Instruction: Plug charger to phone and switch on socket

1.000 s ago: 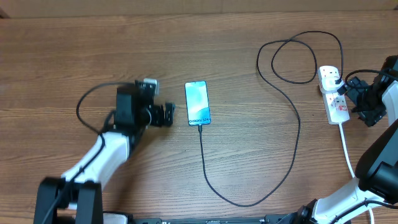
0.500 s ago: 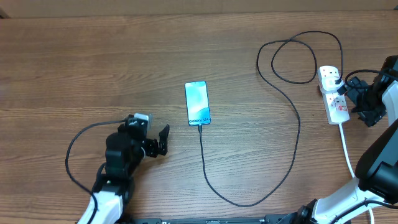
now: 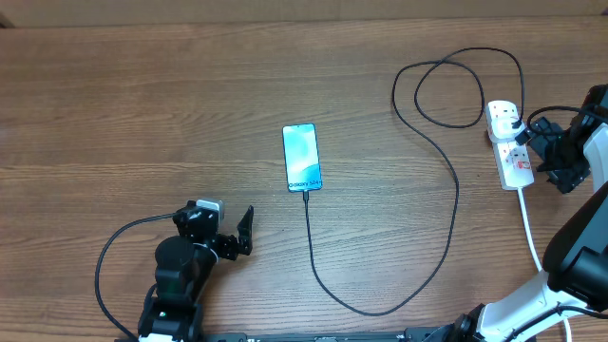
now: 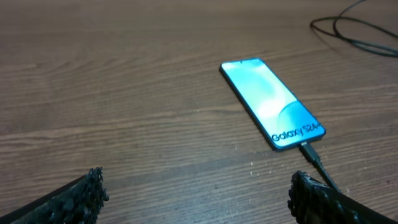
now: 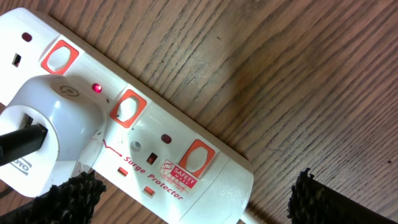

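The phone (image 3: 302, 158) lies face up mid-table, its blue screen (image 4: 272, 102) lit. The charger's black cable (image 3: 454, 204) has its connector (image 4: 309, 151) in the phone's bottom edge; it loops right to a white adapter (image 5: 56, 124) seated in the socket (image 3: 510, 147). A red light (image 5: 96, 88) glows beside that adapter on the white socket (image 5: 186, 155). My left gripper (image 3: 242, 233) is open, held above the table near the front edge, short of the phone, with bare wood between its fingers (image 4: 74, 199). My right gripper (image 3: 541, 155) is open, straddling the socket's cord end.
The socket's white cord (image 3: 532, 233) runs toward the front edge at the right. The charger cable makes a loose coil (image 3: 446, 90) at the back right and a long bend (image 3: 366, 309) near the front. The left arm's own cable (image 3: 114, 252) arcs at front left.
My left arm has drawn back from beside the phone toward the front edge, its gripper still open. The right arm, phone and socket have not moved.
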